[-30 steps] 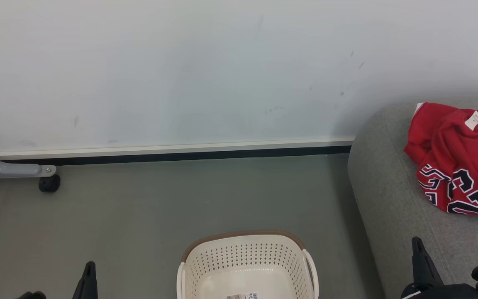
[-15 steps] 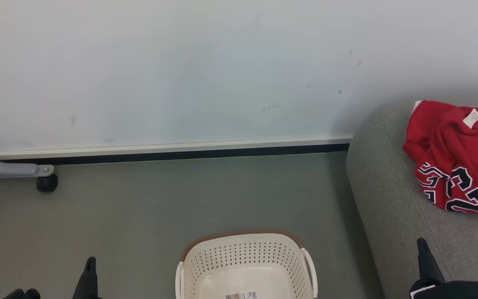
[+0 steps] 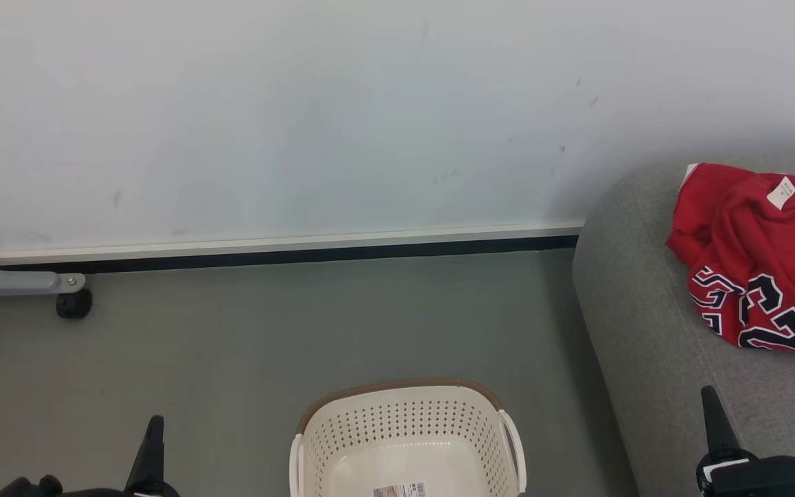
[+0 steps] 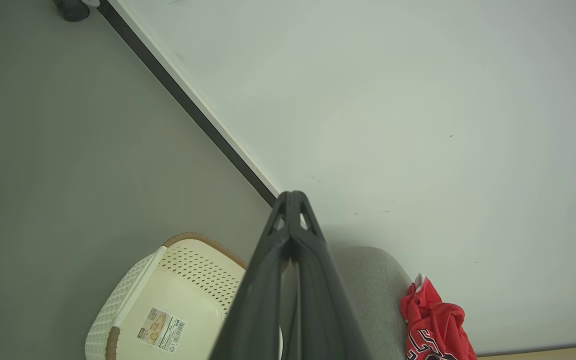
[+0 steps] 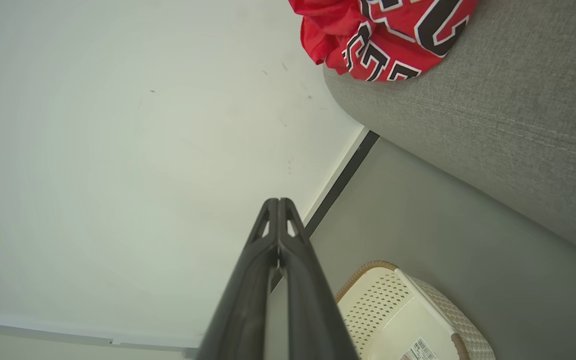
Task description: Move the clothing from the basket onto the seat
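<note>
The red clothing lies bunched on the grey seat at the right, with the jersey's black numerals facing up and a white tag on top. The cream basket stands on the floor at the bottom centre, holding nothing but a label on its bottom. My left gripper is shut at the lower left, left of the basket. My right gripper is shut at the lower right, over the seat's front. The left wrist view shows the basket, the clothing and the shut fingertips; the right wrist view shows the clothing, the seat and the basket.
A white wall with a dark skirting strip runs behind the grey floor. A grey metal leg with a black caster stands at the far left by the wall.
The whole head view has shifted slightly up and left, so the camera moved. Both grippers have risen a little in view. Clothing, basket and seat lie as before.
</note>
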{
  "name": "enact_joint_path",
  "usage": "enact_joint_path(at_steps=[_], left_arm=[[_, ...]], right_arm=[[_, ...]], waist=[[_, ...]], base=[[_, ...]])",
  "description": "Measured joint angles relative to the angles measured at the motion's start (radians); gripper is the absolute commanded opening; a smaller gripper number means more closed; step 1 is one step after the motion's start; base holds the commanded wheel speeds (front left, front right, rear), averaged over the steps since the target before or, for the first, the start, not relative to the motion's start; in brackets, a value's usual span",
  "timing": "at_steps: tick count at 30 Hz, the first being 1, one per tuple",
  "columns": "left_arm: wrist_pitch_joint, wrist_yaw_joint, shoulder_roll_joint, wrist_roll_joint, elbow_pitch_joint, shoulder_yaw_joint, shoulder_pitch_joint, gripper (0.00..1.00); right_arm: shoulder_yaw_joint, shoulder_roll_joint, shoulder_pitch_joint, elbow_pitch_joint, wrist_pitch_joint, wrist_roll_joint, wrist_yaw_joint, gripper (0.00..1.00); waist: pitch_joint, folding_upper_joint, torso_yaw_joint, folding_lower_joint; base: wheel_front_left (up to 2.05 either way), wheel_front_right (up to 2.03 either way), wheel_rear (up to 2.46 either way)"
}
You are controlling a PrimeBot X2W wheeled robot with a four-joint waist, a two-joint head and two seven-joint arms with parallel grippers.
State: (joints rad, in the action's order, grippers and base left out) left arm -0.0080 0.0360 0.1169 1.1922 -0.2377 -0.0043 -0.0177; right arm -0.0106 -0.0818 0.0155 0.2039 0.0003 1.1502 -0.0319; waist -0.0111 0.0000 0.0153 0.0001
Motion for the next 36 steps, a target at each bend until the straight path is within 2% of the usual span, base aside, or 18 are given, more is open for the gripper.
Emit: enact_joint_path(at_steps=[36], left_arm=[[0.121,0.084,-0.074,0.401,-0.055,0.094,0.097,0.00]], right_arm=[[-0.122,0.037,0.064,0.094,0.113,0.445,-0.084,0.00]], waist=[[0.013,0.0000,-0.015,0.0000]], base=[[0.00,0.00,0.00]])
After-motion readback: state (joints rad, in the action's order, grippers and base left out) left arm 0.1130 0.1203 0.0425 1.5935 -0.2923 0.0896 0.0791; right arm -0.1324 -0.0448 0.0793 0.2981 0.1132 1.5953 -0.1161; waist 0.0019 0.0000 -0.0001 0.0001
